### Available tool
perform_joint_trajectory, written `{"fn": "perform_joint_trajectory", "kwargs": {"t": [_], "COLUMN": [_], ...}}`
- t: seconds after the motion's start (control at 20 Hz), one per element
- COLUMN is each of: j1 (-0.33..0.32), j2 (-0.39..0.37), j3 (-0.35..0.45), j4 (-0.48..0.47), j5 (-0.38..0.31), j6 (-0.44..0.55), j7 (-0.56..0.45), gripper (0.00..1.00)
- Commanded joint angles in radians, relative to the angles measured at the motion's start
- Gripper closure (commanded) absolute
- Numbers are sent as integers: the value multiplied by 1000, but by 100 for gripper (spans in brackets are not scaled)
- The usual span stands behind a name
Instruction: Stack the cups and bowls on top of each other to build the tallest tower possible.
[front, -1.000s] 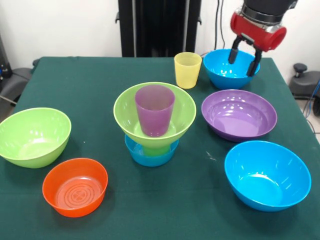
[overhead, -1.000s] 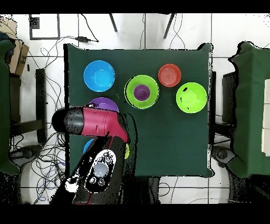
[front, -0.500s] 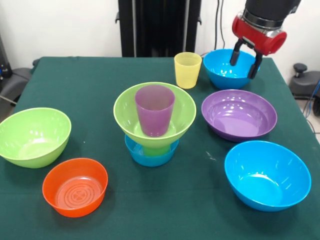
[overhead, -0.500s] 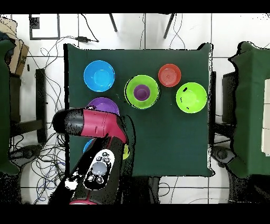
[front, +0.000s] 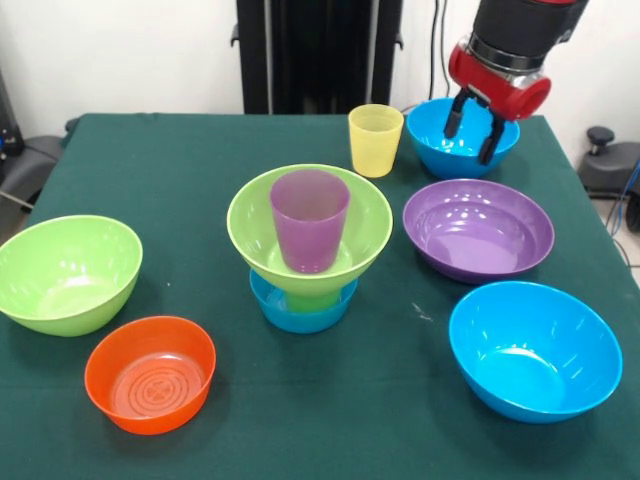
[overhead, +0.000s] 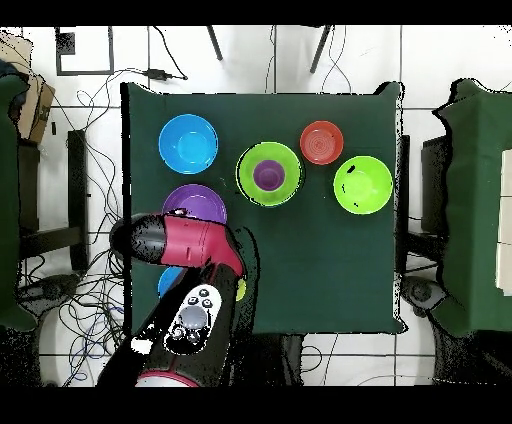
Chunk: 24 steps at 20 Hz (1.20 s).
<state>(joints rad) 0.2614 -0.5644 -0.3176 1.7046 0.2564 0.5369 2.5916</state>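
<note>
Seven bowls and three cups on a green table (front: 180, 160).

Tower (front: 309, 248), centre of the front view: small blue bowl (front: 300, 310) at the base, green cup (front: 312, 296) seen only as a sliver above it, lime green bowl (front: 309, 225) on that, purple cup (front: 309, 220) standing upright inside the lime bowl. Nothing rests on the purple cup. In the overhead view the same stack reads as a green ring with a purple centre, upper middle of the frame.

Loose items, front view: second lime green bowl (front: 66, 272) at the left edge; small orange bowl (front: 150, 373) at lower left, just beside it; wide purple bowl (front: 478, 229) right of centre; large blue bowl (front: 534, 350) at lower right; yellow cup (front: 375, 140) upright at upper centre; another blue bowl (front: 455, 140) at upper right, just beside the yellow cup.

Gripper (front: 472, 125), upper right of the front view: red and black, pointing down, its two fingers spread apart and holding nothing, tips over the upper-right blue bowl. In the overhead view the arm (overhead: 185, 260) covers the lower left of the table.
</note>
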Motion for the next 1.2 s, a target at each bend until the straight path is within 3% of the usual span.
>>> {"fn": "perform_joint_trajectory", "kwargs": {"t": [0.05, 0.7, 1.2], "j1": [-13, 7, -5], "j2": [15, 34, 67], "j3": [59, 63, 97], "j4": [73, 87, 116], "j5": [13, 22, 48], "j6": [-64, -91, -192], "j7": [134, 150, 162], "gripper": [0, 0, 0]}}
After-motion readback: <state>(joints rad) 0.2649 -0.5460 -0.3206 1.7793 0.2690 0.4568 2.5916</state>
